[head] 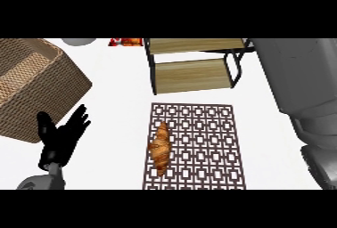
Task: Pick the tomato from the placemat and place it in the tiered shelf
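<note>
The tiered shelf (pixel 195 67) at the far middle is showing pale, matt wood boards in a thin black metal frame; the basket (pixel 30 84) at the left is looking like rough woven wicker; the placemat (pixel 196 147) is appearing as a matt brown openwork lattice; the croissant (pixel 160 148) lying on it is gleaming, golden and flaky; the left hand (pixel 60 138) is looking matt black.

It looks like a home kitchen: a white counter (pixel 118 93) carries a patterned placemat (pixel 204 147) with a croissant (pixel 161 148) on it, a wooden tiered shelf (pixel 194 67) and a woven basket (pixel 33 84).
</note>
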Robot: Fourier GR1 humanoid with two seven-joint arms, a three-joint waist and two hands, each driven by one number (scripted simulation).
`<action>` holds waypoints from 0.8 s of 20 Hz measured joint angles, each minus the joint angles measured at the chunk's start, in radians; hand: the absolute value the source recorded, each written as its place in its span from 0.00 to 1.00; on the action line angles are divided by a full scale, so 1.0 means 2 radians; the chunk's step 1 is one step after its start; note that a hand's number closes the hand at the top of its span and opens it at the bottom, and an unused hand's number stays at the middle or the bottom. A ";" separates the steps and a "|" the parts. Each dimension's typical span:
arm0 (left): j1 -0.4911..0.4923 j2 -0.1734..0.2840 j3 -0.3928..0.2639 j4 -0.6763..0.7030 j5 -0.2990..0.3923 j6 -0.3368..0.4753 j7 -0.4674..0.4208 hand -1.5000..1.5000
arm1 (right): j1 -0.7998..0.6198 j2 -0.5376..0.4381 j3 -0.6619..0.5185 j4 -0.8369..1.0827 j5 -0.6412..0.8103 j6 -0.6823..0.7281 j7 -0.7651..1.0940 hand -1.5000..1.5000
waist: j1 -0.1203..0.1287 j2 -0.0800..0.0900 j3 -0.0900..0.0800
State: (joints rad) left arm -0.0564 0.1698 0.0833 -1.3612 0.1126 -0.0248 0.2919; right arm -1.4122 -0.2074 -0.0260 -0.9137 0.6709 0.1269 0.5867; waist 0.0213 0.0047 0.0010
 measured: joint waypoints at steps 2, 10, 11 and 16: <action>0.005 -0.003 -0.004 -0.008 -0.004 0.003 -0.001 0.50 | -0.005 -0.003 -0.004 0.030 0.006 -0.013 -0.021 1.00 | 0.001 0.000 0.000; -0.001 -0.005 -0.003 -0.006 -0.008 0.007 0.008 0.50 | -0.021 -0.001 -0.016 0.117 0.023 -0.065 -0.087 1.00 | 0.002 0.001 0.000; -0.002 -0.006 -0.004 -0.004 -0.010 0.006 0.006 0.50 | -0.027 -0.004 -0.020 0.132 0.023 -0.068 -0.098 1.00 | 0.003 0.002 0.000; -0.003 -0.007 -0.004 -0.005 -0.009 0.004 0.006 0.50 | -0.044 -0.006 -0.031 0.178 0.022 -0.082 -0.138 1.00 | 0.004 0.001 0.000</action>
State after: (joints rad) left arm -0.0620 0.1563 0.0762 -1.3714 0.0937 -0.0167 0.3042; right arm -1.5003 -0.2192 -0.0884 -0.5578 0.7158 -0.0362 0.3116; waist 0.0297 0.0074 0.0013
